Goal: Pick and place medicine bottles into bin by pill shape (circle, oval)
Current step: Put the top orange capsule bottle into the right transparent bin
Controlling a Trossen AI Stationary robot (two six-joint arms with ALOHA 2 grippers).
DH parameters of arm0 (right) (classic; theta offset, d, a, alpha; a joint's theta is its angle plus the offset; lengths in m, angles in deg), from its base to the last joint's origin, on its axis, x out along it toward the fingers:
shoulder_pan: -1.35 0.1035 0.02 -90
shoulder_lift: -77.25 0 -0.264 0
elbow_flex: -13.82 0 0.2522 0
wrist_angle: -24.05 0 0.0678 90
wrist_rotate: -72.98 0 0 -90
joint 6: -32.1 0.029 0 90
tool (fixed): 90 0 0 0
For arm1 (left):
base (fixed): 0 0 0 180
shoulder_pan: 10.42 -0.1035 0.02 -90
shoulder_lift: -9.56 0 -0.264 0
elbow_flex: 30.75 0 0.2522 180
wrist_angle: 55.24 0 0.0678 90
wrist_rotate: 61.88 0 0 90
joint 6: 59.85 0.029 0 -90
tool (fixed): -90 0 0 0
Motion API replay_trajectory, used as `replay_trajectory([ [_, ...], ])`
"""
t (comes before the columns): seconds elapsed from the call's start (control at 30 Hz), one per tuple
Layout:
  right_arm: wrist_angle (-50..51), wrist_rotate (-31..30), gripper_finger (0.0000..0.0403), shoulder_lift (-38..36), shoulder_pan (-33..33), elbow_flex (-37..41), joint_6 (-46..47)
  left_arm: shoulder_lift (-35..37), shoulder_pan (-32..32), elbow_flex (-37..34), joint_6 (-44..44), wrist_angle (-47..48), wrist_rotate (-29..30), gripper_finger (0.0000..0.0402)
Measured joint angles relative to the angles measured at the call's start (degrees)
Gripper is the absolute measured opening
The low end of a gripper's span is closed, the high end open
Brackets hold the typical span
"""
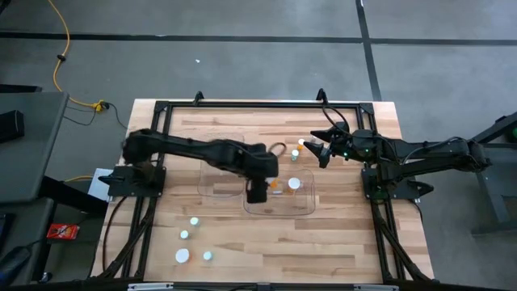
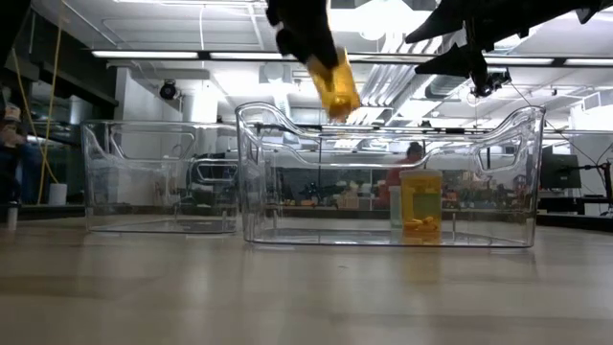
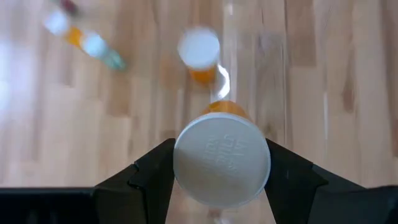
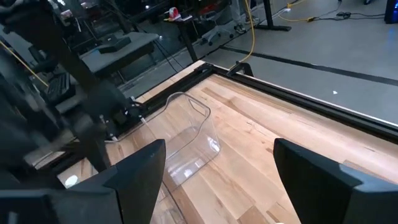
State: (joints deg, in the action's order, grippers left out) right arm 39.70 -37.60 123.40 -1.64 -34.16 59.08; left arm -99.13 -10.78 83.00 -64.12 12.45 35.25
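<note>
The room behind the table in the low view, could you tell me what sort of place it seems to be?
Probably a robotics lab or workshop. Exposed ceiling ducts and strip lights run overhead, a yellow cable trails over the grey concrete floor, and a wooden table sits in a black frame.

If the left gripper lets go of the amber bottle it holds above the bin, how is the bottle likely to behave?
The amber bottle hangs tilted in the left gripper, so it would probably land on its side. Being a smooth cylinder, it may roll until the clear bin wall stops it. It looks like light, stiff plastic, unlikely to break.
</note>
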Motion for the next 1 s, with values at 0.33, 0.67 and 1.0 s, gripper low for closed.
replay_trajectory([
  [0.33, 0.2, 0.0, 0.0291, 0.02, 0.0, 0.0, 0.0, -7.56, 0.51, 0.51, 0.08, 1.98, -0.56, 0.0192],
  [0.67, 0.42, 0.0, 0.0291, 0.0, 0.0, 0.0, -0.02, -10.94, 0.48, 0.47, 2.57, 1.17, 2.32, 0.0193],
  [1.0, 0.66, -0.02, 0.0291, 0.0, 0.02, 0.0, -0.17, -12.95, 0.48, 0.27, 4.06, -1.9, 2.26, 0.0193],
])
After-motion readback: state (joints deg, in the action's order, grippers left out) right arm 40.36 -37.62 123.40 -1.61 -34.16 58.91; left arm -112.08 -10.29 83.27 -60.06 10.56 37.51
